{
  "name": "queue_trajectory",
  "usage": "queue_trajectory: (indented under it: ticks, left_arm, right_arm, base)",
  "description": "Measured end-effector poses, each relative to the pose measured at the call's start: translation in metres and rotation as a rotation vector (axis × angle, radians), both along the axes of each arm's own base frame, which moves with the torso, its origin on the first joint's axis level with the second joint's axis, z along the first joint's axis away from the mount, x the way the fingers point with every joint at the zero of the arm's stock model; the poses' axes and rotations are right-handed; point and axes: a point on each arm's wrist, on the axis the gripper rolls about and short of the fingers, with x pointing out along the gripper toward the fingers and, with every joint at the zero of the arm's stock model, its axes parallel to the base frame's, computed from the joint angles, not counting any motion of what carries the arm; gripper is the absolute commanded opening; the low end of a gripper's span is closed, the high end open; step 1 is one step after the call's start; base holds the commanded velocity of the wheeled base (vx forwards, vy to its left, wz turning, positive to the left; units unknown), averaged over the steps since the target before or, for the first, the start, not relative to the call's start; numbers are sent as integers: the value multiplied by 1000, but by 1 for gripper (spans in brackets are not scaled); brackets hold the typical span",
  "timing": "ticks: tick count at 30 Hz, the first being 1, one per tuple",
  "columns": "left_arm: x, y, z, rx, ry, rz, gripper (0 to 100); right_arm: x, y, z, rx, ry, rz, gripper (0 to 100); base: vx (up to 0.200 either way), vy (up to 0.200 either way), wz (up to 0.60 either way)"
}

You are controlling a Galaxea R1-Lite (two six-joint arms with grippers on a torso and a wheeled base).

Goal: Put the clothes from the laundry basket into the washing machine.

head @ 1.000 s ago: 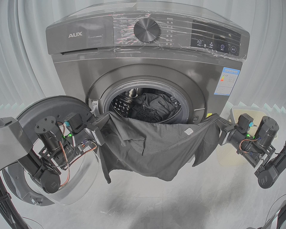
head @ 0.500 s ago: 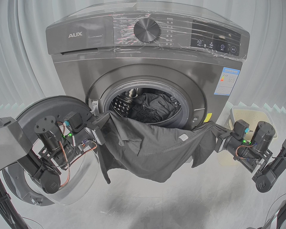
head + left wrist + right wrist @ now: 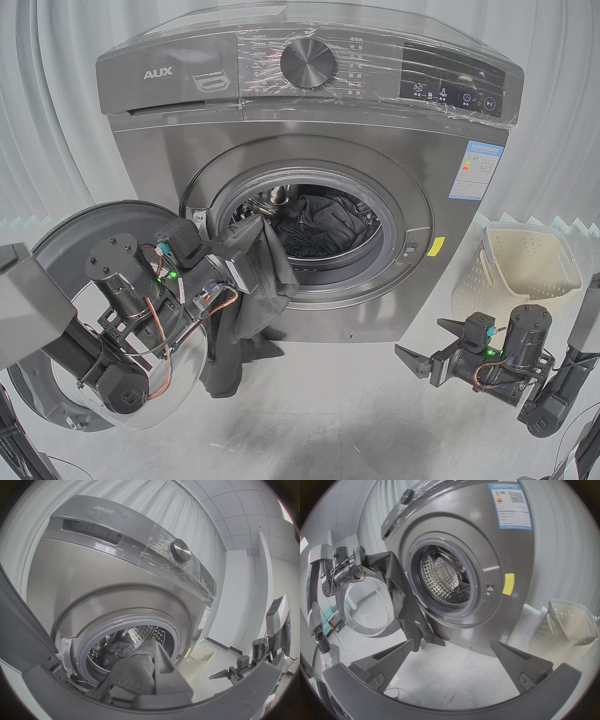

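A dark grey garment (image 3: 250,300) hangs from my left gripper (image 3: 250,230), which is shut on its top edge at the left rim of the washing machine's (image 3: 300,125) round opening. The cloth drapes down past the machine's front almost to the floor. In the left wrist view the cloth (image 3: 134,673) is bunched between the fingers, just outside the drum. More dark clothes (image 3: 322,222) lie inside the drum. My right gripper (image 3: 428,347) is open and holds nothing, low above the floor, right of the machine and in front of the cream laundry basket (image 3: 525,269).
The machine's round door (image 3: 112,300) stands swung open on the left, behind my left arm. The basket (image 3: 575,620) sits on the floor against the machine's right side, with no clothes visible inside. Bare grey floor (image 3: 337,412) spreads in front of the machine.
My right gripper let go of the garment, opened, and dropped down and back. The garment, stretched between both grippers before, now hangs from the left one, which rose towards the drum opening.
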Motion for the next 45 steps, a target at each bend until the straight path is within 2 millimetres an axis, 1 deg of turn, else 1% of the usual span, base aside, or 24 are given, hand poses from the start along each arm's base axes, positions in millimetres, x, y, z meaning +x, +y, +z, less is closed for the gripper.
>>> queue_trajectory:
  ticks: [7, 15, 25, 29, 41, 45]
  left_arm:
    - [-3, -11, 3, -8, -13, -31, 0]
    - [-6, -25, 11, -27, -42, -71, 0]
    - [-10, -34, 16, -31, -55, -95, 0]
    - [-10, -34, 18, -31, -59, -97, 0]
    - [-11, -35, 19, -34, -64, -99, 0]
    - [-10, -35, 21, -37, -69, -98, 0]
  right_arm:
    - [12, 27, -2, 49, -34, 63, 100]
    - [23, 56, -16, 66, -24, 141, 100]
    - [47, 77, -28, 86, -50, 146, 100]
    - [49, 83, -31, 87, -50, 153, 100]
    - [52, 110, -35, 122, -66, 234, 100]
    - [56, 118, -38, 130, -77, 259, 100]
  base:
    - [0, 0, 0]
    - [0, 0, 0]
    - [0, 0, 0]
    - [0, 0, 0]
    - [0, 0, 0]
    - [0, 0, 0]
